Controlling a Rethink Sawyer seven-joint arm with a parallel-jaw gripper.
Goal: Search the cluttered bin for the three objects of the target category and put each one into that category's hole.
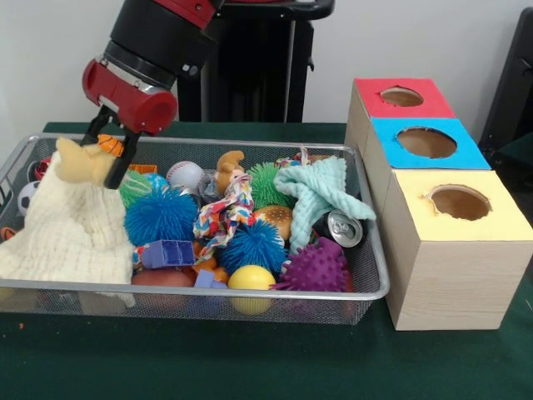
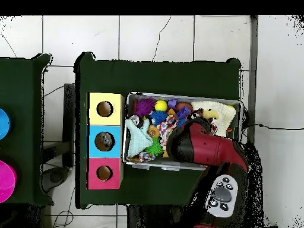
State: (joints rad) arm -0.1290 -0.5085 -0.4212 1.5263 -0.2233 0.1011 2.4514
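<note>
The wire mesh bin point(image 1: 208, 287) stands on the green table, full of toys; it also shows in the overhead view point(image 2: 178, 95). I see no see-through plastic bottle in it; any are hidden under the clutter. My gripper point(image 1: 107, 154) is over the bin's left end, shut on a pinched-up peak of a cream muslin cloth point(image 1: 71, 229). The rest of the cloth drapes over the bin's front left corner. The blue-topped hole point(image 1: 426, 142) is the middle one of three boxes right of the bin. In the overhead view something pale shows inside the blue-topped hole point(image 2: 105, 141).
The red-topped hole point(image 1: 401, 97) is behind the blue one, the yellow-topped hole point(image 1: 460, 202) in front. A mint green cloth point(image 1: 321, 196), a drink can point(image 1: 341, 227), blue point(image 1: 160, 217) and purple point(image 1: 316, 268) spiky balls and a yellow ball point(image 1: 251, 279) lie in the bin.
</note>
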